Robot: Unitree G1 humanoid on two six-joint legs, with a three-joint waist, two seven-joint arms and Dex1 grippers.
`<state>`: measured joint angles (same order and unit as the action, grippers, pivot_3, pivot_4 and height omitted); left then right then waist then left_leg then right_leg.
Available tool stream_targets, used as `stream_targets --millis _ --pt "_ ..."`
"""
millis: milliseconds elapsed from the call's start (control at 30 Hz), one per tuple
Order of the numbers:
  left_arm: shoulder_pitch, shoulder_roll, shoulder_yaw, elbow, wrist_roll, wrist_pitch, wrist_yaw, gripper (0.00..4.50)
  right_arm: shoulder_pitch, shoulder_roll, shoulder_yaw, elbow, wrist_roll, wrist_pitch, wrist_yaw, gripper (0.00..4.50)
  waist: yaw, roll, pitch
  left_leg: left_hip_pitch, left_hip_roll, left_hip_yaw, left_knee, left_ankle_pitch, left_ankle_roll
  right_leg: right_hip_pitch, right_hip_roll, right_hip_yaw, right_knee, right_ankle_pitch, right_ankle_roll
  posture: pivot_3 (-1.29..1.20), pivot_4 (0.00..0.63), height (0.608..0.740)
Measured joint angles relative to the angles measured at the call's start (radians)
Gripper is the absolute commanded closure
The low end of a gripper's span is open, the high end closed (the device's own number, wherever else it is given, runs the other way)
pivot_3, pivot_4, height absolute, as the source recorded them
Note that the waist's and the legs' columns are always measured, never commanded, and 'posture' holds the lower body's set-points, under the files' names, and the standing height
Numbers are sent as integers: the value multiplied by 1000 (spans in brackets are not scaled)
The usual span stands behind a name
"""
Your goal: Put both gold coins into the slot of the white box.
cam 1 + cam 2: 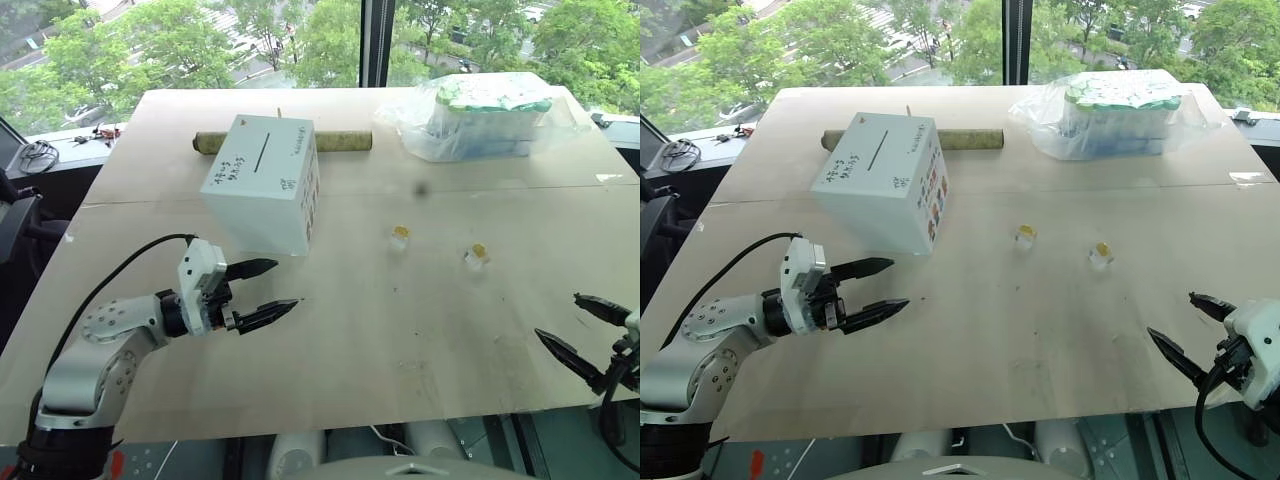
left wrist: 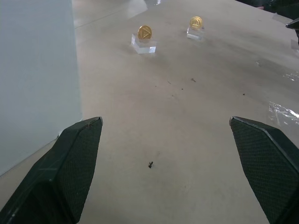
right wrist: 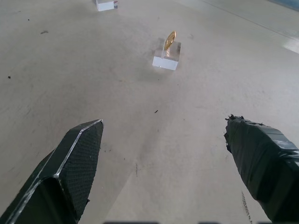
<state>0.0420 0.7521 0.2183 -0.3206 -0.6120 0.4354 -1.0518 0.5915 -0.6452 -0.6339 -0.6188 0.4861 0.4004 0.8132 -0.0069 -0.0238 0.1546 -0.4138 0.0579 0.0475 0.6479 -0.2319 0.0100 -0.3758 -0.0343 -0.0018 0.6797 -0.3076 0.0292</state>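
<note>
Two small gold coins (image 1: 400,232) (image 1: 479,250) upright on clear plastic blocks, mid-frame; right end effector (image 1: 577,330), open and empty, lower right, nearer; left end effector (image 1: 264,290) open, empty.

White is shown by the box (image 1: 262,185), marked with dark handwriting and small multicoloured squares on one side. Yellow-gold is seen on both coins (image 2: 144,32) (image 2: 195,22), set on clear stands (image 2: 143,45). The table (image 1: 420,330) is pale beige, lightly speckled.

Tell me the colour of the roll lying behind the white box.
Olive-green roll, lying behind the white box; clearest in the left eye view.
</note>
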Motion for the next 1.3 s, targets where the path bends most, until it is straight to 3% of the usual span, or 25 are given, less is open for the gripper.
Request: stream_targets --millis 100,200,433,533,667,1200,1300 --pt "-23 1 -8 -1 -11 12 -7 57 -45 0 19 -36 4 77 -76 0 -1 0 0 0 1 0 1 0 0 0 0 0 1 0 0 0 150 740" --pt "-97 3 -35 -52 -57 27 -41 57 -212 -33 158 -170 23 314 -257 0 -7 0 -1 1 0 1 1 0 0 0 0 1 2 0 0 0 150 740" --pt "-140 4 -64 -120 -139 88 -51 57 -526 31 365 -140 28 585 -477 0 -4 0 -1 -1 -1 0 1 0 0 -1 1 1 1 0 0 0 150 740" --pt "-173 -4 -61 -152 -205 130 -23 0 -606 72 394 -92 29 629 -517 861 1 0 -1 -2 -1 0 1 0 0 -1 1 0 0 0 0 0 150 740" --pt "-217 -18 -42 -184 -302 187 44 0 -684 79 408 -19 25 665 -536 861 -2 0 -1 -2 -1 0 1 0 0 -1 1 1 0 0 0 0 150 740" --pt "-196 -36 -54 -249 -295 189 114 0 -773 80 474 169 -22 642 -515 861 -4 0 -1 -1 -1 0 1 0 0 -1 1 1 0 0 0 0 150 740" --pt "-192 -36 -54 -250 -293 187 114 0 -786 84 495 199 -39 620 -511 1658 -4 0 -1 -1 -1 0 1 0 0 -1 1 1 0 0 0 0 150 740"
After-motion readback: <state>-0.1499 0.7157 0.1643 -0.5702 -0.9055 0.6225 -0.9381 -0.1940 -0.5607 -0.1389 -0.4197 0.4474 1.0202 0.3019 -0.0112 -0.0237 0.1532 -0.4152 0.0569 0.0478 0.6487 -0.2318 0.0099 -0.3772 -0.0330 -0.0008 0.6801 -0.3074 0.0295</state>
